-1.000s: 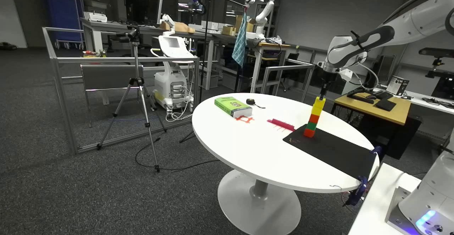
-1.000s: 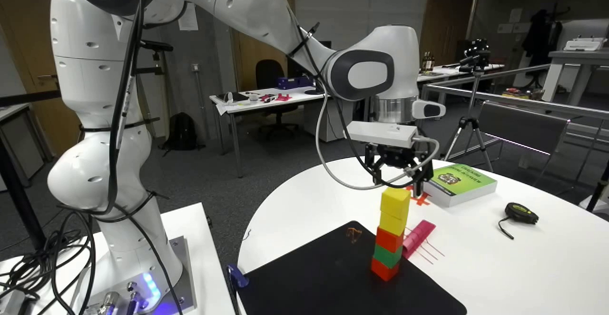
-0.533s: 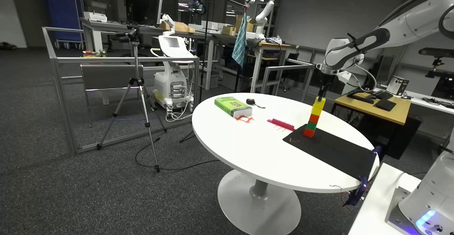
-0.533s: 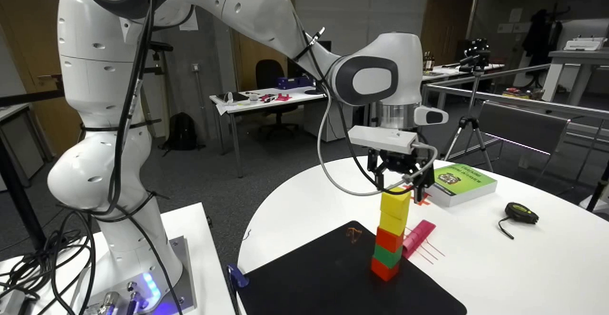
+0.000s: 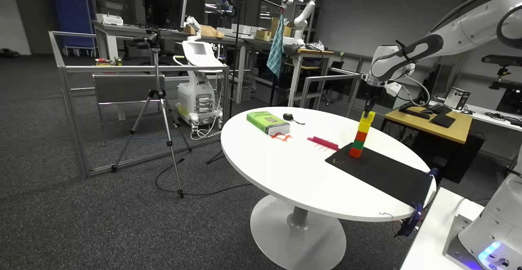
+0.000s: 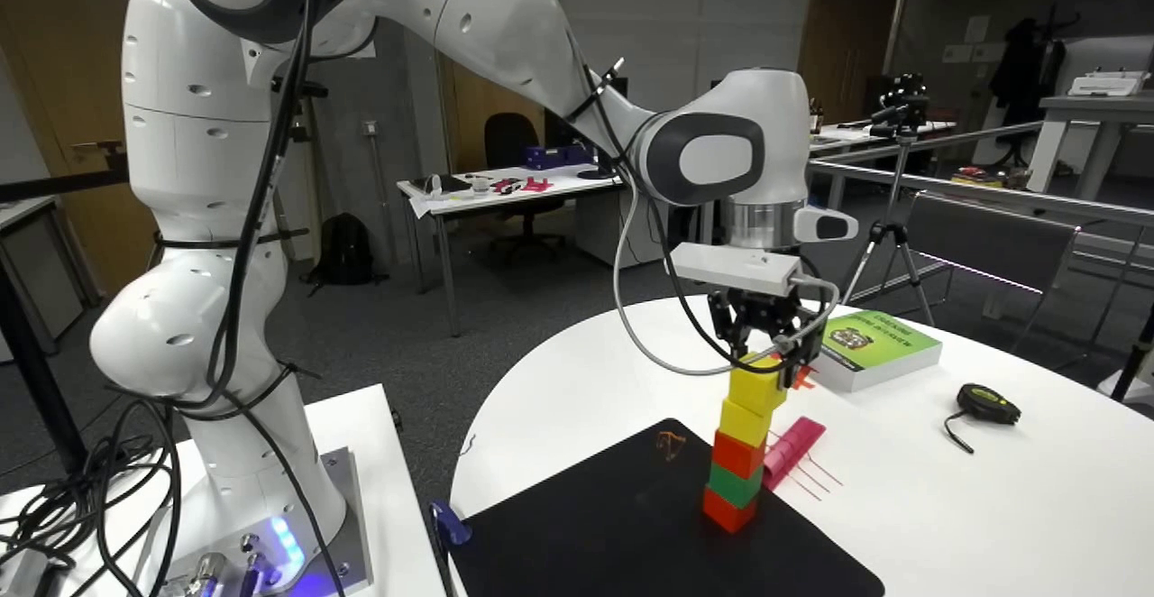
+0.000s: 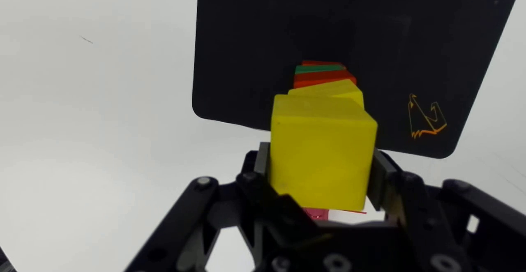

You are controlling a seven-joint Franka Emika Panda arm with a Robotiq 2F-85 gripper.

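End effector (image 7: 321,163) closed about the upper yellow cube (image 6: 755,391), its fingers (image 7: 263,159) parted by no more than the cube's width and lying against two opposite sides. The held cube forms the top of a stack (image 5: 361,136) of five. Beneath it, in descending order: the lower yellow cube (image 6: 745,420), the upper red cube (image 6: 737,454), the green cube (image 6: 733,484) and the lower red cube (image 6: 728,510). Note the offset of the upper yellow cube from the one below, visible in both exterior views and in the wrist view; whether their faces touch cannot be determined. The lowest cube stands on a black mat (image 6: 595,516), near its edge, the mat lying on a round white desk (image 5: 281,172). Just beside the mat lies a pink ridged piece (image 6: 793,453); farther off, a green book (image 6: 873,344) and a tape measure (image 6: 988,404). Dark blue clamps (image 5: 416,217) sit at the desk's edge, by two corners of the mat.
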